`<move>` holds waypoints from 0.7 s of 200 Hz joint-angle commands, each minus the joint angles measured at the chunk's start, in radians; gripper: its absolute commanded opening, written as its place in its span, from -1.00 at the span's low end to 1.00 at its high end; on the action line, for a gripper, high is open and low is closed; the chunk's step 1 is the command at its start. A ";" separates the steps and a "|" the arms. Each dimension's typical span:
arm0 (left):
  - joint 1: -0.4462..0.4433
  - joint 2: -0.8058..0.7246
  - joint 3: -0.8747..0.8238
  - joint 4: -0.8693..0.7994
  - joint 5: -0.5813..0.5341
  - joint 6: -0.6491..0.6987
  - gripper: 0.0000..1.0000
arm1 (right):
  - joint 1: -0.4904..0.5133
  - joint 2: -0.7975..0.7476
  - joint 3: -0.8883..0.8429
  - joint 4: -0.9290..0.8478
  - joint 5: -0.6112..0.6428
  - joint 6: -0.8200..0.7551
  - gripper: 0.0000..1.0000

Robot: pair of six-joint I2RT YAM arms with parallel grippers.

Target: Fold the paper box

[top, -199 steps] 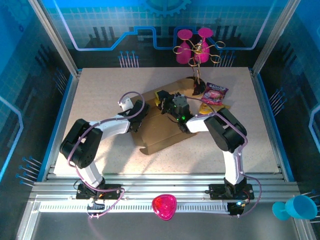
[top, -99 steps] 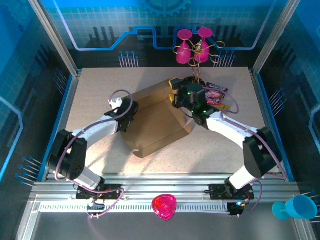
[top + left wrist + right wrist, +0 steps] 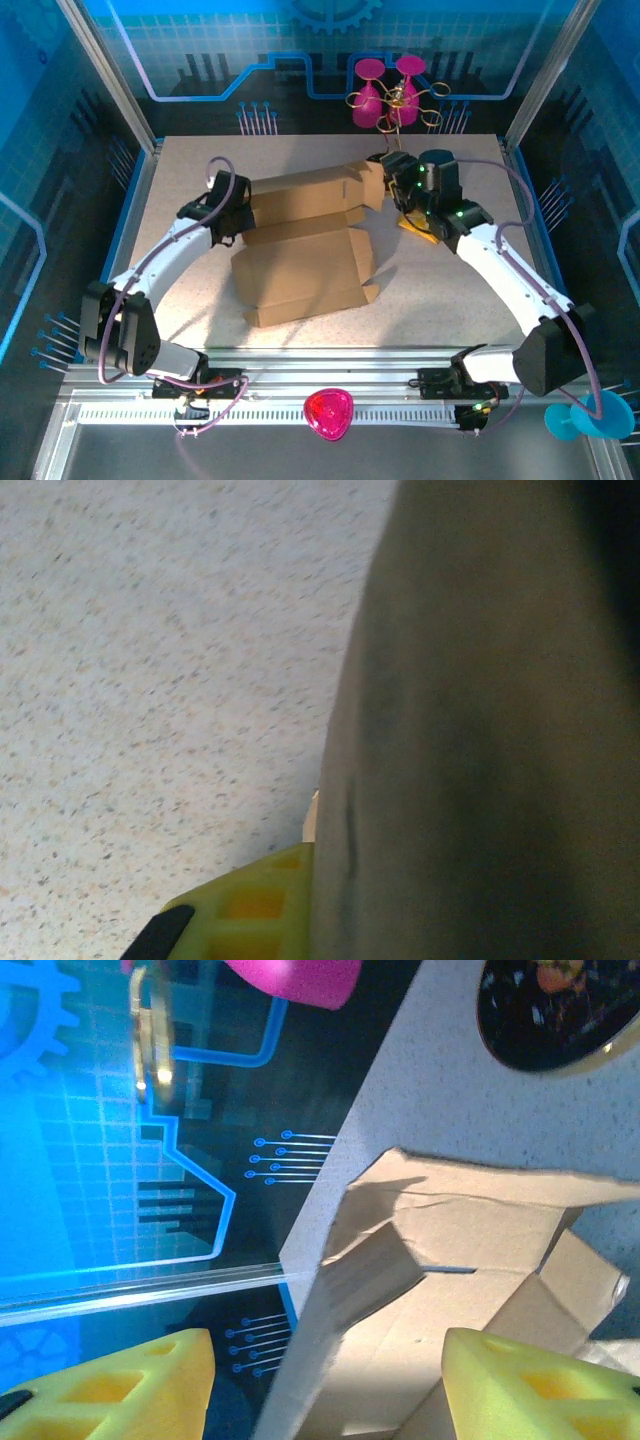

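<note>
The paper box (image 3: 300,275) is a large brown cardboard sheet spread across the middle of the table, its far panel (image 3: 310,192) tilted up. My left gripper (image 3: 230,212) is shut on the box's left edge. In the left wrist view the cardboard (image 3: 480,730) presses against one yellow finger (image 3: 255,905), and the other finger is hidden behind it. My right gripper (image 3: 392,182) hangs at the far panel's right end. Its jaws (image 3: 325,1360) stand open, wide apart, with a flap of the box (image 3: 470,1260) between them but untouched.
Pink glasses on a gold wire stand (image 3: 390,92) rise at the far edge, the stand's dark base (image 3: 555,1010) just beyond the box. A yellow snack bag (image 3: 418,224) lies under the right arm. A pink heart-shaped thing (image 3: 328,413) and a blue cup (image 3: 600,415) sit by the front rail.
Both arms have stretched outward and away from their bases. The left gripper pulled the box's edge leftward, the sheet spread open, and the right gripper swung to its right end with wider jaws.
</note>
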 commanded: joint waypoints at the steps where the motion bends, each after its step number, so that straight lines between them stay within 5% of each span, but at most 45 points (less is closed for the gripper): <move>1: 0.002 0.010 0.100 -0.097 0.093 0.047 -1.00 | -0.025 -0.006 0.100 -0.122 0.007 -0.153 0.20; 60: 0.001 0.049 0.213 -0.132 0.120 0.068 -1.00 | -0.044 0.183 0.366 -0.147 -0.098 -0.286 0.06; 140: 0.000 0.076 0.265 -0.161 0.132 0.082 -1.00 | -0.032 0.300 0.409 -0.184 -0.187 -0.290 0.05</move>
